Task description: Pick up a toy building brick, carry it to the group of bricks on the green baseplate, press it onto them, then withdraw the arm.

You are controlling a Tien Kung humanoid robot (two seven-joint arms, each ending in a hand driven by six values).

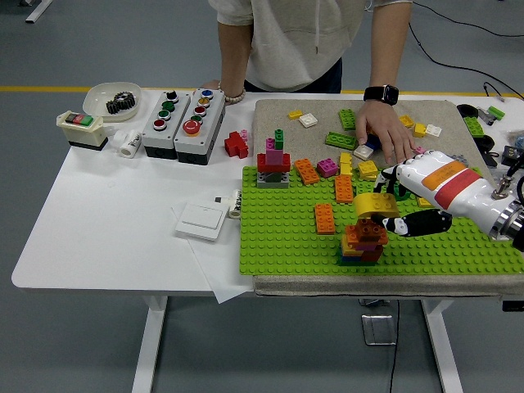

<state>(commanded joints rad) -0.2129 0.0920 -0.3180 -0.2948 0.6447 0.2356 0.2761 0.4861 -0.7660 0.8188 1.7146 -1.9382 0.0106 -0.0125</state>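
Observation:
My right hand (391, 209) comes in from the right and is shut on a yellow arched brick (375, 205). It holds the brick just above a stack of orange, red, yellow and blue bricks (364, 241) on the green baseplate (278, 237). Other bricks stand on the plate: a grey, red, pink and green tower (274, 162), orange bricks (324, 218) and a pink one (327, 167). A person at the far side rests one hand (386, 136) on loose bricks behind the plate. My left arm is out of view.
Loose bricks (341, 131) lie on the grey mat behind the plate. Two button boxes (182, 120), a red brick (236, 145), a white switch plate (201, 219), a white dish with gears (115, 101) and a small switch box (80, 128) are at the left.

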